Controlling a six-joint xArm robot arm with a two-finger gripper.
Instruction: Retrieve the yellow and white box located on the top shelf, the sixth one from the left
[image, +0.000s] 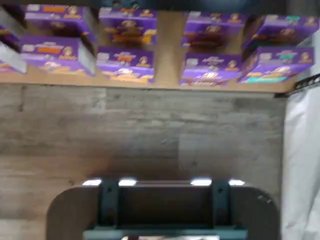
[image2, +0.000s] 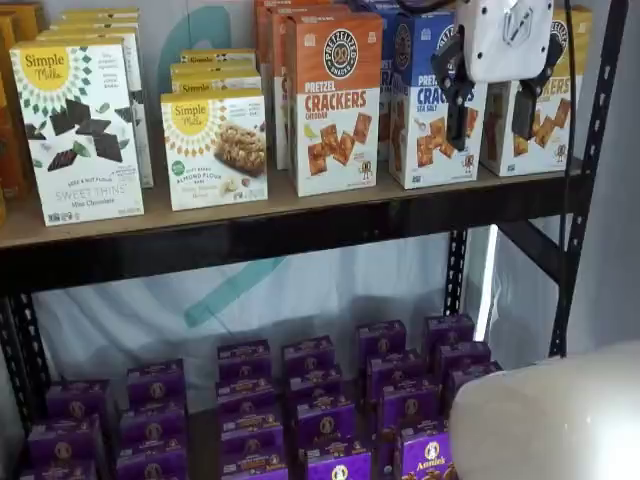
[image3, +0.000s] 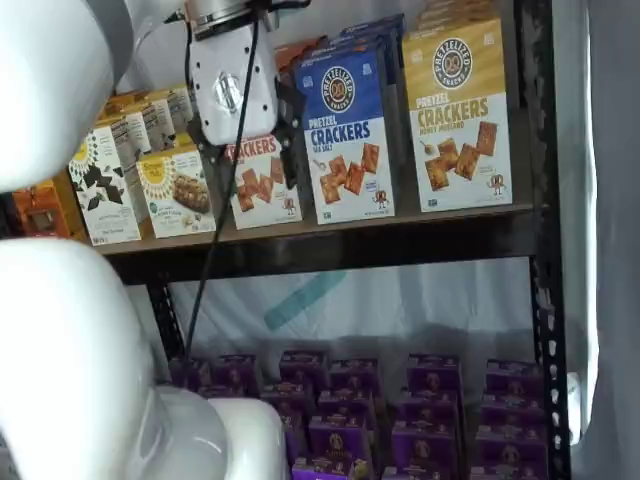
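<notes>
Two fingers (image2: 493, 100) apart before yellow and white box (image3: 458, 115).

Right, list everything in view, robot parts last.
yellow and white box: front one of a row, yellow over white, right end of top shelf.
blue Pretzel Crackers box: front one of a row, beside the yellow one.
orange Pretzel Crackers box: front one of a row, mid shelf.
Simple Mills boxes: several, white with yellow sunburst, left part.
purple boxes: many, lower level.
end effector: white body, black fingers with a gap, before the shelf.
</notes>
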